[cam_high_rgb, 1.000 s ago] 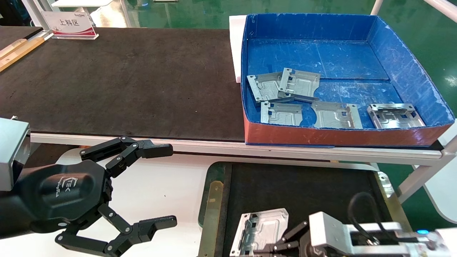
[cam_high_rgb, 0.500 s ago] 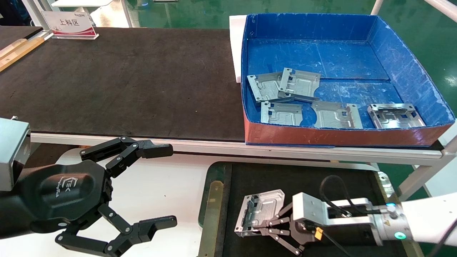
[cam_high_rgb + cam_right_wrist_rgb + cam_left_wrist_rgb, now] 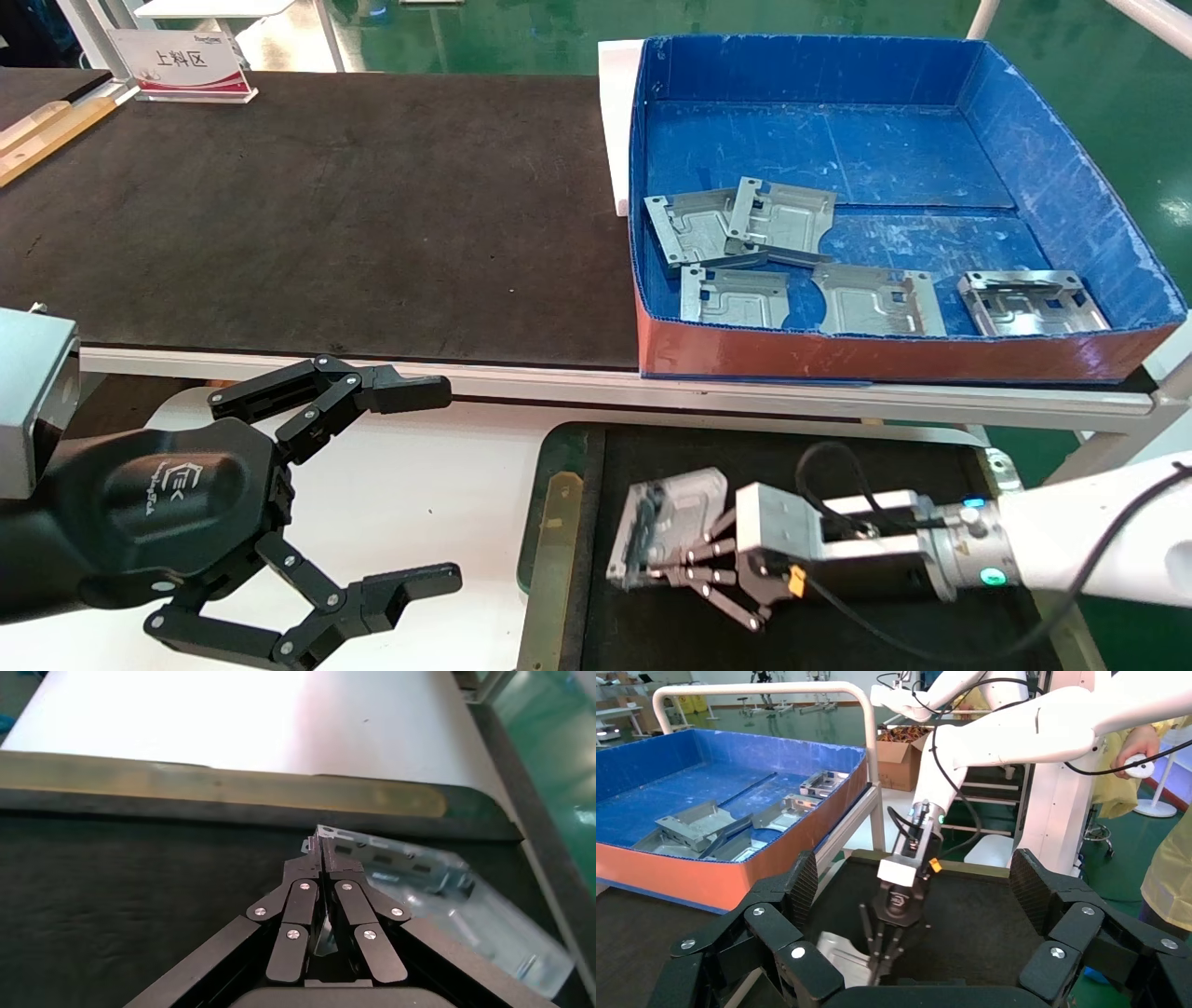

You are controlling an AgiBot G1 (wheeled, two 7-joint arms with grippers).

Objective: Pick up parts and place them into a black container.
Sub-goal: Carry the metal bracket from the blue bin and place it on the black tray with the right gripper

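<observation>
My right gripper (image 3: 652, 570) is shut on the edge of a silver-grey stamped part (image 3: 669, 517) and holds it tilted, low over the left part of the black container's floor (image 3: 819, 466). The right wrist view shows the shut fingertips (image 3: 322, 848) on the part (image 3: 429, 881), near the brass rail (image 3: 211, 787). The left wrist view shows the same gripper (image 3: 876, 969) and part (image 3: 838, 955). Several more parts (image 3: 745, 224) lie in the blue box (image 3: 1071, 177). My left gripper (image 3: 445, 485) is open and empty, parked left of the container.
The blue box with a red front (image 3: 885, 352) stands on the long black mat (image 3: 326, 214) behind the container. A white surface (image 3: 447, 466) lies between my left gripper and the container's green rim (image 3: 545, 457). A sign (image 3: 182, 63) stands at the far left.
My right gripper has carried the part farther away from me over the container floor and a little left. The part tilts about as much as before. The left arm has not moved.
</observation>
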